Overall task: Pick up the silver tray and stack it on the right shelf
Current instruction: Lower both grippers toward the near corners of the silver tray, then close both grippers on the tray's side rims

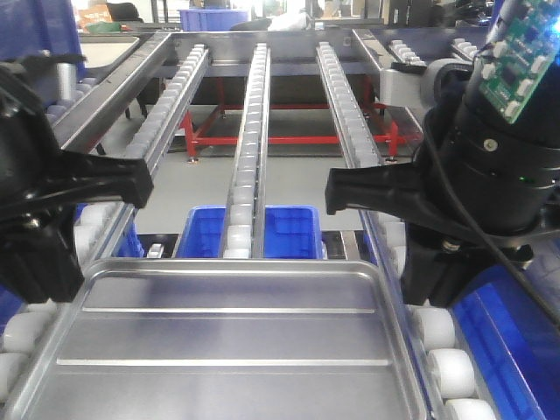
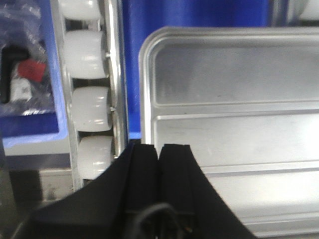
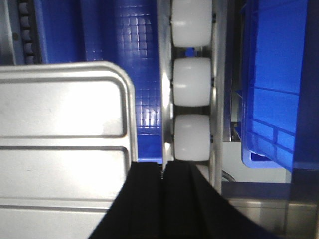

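The silver tray (image 1: 236, 350) lies flat at the near end on chunky white rollers (image 1: 451, 372), its two long ridges running across the base. My left gripper (image 1: 140, 184) hovers at the tray's left rim; in the left wrist view the tray (image 2: 234, 99) lies just right of that gripper (image 2: 159, 146), whose jaws are pressed together with nothing between them. My right gripper (image 1: 337, 191) hangs by the right rim. In the right wrist view it (image 3: 163, 164) is shut over the steel rail, a little clear of the tray (image 3: 60, 129). The right shelf (image 1: 341, 105), with lanes of small pale rollers, slopes away ahead.
Blue bins (image 1: 289, 232) sit under the rack just beyond the tray, and another blue bin (image 3: 274, 74) is at the right. White rollers (image 2: 89, 107) (image 3: 192, 82) flank both tray sides. A red frame (image 1: 289, 140) stands on the floor below the shelf.
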